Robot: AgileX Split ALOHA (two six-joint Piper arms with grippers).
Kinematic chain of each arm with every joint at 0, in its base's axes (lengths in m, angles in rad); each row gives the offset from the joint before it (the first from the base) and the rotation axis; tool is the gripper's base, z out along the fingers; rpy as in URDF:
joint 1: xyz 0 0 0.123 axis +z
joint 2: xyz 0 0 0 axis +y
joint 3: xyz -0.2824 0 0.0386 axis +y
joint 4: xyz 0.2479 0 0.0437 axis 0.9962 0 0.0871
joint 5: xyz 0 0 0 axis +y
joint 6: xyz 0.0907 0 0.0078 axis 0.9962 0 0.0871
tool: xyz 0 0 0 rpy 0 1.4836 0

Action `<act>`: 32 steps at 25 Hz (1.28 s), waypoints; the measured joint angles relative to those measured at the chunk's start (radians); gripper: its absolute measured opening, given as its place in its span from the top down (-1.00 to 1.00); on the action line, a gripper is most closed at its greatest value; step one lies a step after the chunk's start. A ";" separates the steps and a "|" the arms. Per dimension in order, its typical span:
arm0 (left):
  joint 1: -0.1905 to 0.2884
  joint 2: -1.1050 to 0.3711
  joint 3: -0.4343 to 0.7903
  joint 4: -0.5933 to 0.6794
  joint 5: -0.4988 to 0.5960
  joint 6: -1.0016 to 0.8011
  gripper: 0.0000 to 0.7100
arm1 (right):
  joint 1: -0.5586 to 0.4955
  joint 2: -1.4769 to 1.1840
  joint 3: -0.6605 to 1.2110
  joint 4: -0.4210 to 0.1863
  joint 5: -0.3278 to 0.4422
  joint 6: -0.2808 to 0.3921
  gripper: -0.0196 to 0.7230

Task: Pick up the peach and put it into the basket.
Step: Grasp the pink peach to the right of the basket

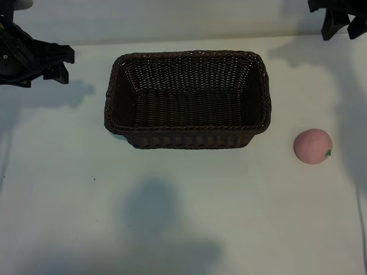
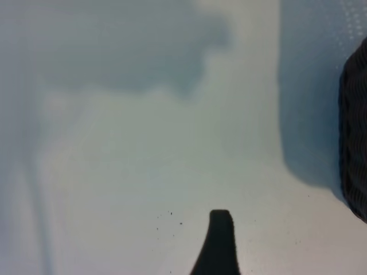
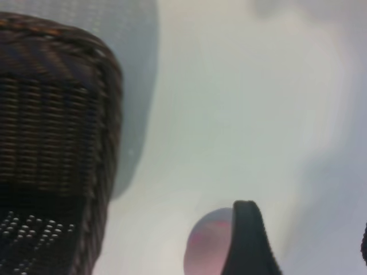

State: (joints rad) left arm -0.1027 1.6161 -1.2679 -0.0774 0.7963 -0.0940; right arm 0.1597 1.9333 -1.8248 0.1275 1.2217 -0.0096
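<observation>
The pale-pink peach (image 1: pixel 312 146) lies on the white table to the right of the basket (image 1: pixel 189 139), a dark-brown wicker one with nothing inside. My right gripper (image 1: pixel 338 23) hangs at the back right corner, well behind the peach. In the right wrist view it (image 3: pixel 304 220) stands open with nothing between its fingers. One dark finger (image 3: pixel 246 240) partly covers the peach (image 3: pixel 207 243), with the basket's corner (image 3: pixel 57 114) beside it. My left gripper (image 1: pixel 57 64) is parked at the back left, open. One of its fingers (image 2: pixel 221 243) shows over bare table, with the basket's edge (image 2: pixel 355 137) to one side.
The white table (image 1: pixel 183 217) stretches wide in front of the basket, crossed by soft shadows. Open tabletop lies between the peach and the basket's right wall. A few tiny dark specks (image 2: pixel 169 217) dot the surface near the left gripper.
</observation>
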 joint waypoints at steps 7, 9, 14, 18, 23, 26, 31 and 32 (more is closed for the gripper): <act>0.000 0.000 0.000 0.000 -0.002 -0.001 -0.68 | 0.000 -0.002 0.076 0.002 -0.003 0.000 -0.31; 0.000 0.000 0.000 -0.005 -0.005 -0.002 -0.68 | 0.000 -0.002 0.115 0.002 -0.003 0.000 -0.31; 0.000 0.000 0.000 -0.056 -0.042 -0.007 -0.68 | 0.000 -0.002 0.180 0.002 -0.048 0.000 -0.31; 0.000 0.000 0.000 -0.095 -0.064 -0.007 -0.68 | 0.000 -0.002 0.185 0.005 -0.069 0.000 -0.31; 0.000 0.000 0.000 -0.096 -0.066 -0.007 -0.68 | 0.000 -0.002 0.186 0.005 -0.077 -0.001 -0.31; 0.000 0.000 0.000 -0.096 -0.066 -0.007 -0.67 | 0.000 -0.002 0.186 0.005 -0.091 -0.001 -0.31; 0.000 0.000 0.000 -0.096 -0.061 -0.007 -0.67 | 0.000 -0.002 0.196 0.005 -0.112 0.000 -0.29; 0.000 0.000 0.000 -0.096 -0.056 -0.007 -0.67 | 0.000 -0.003 0.208 0.005 -0.125 0.000 -0.28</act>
State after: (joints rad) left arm -0.1027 1.6161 -1.2679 -0.1730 0.7405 -0.1010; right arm 0.1597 1.9303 -1.6172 0.1322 1.0966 -0.0096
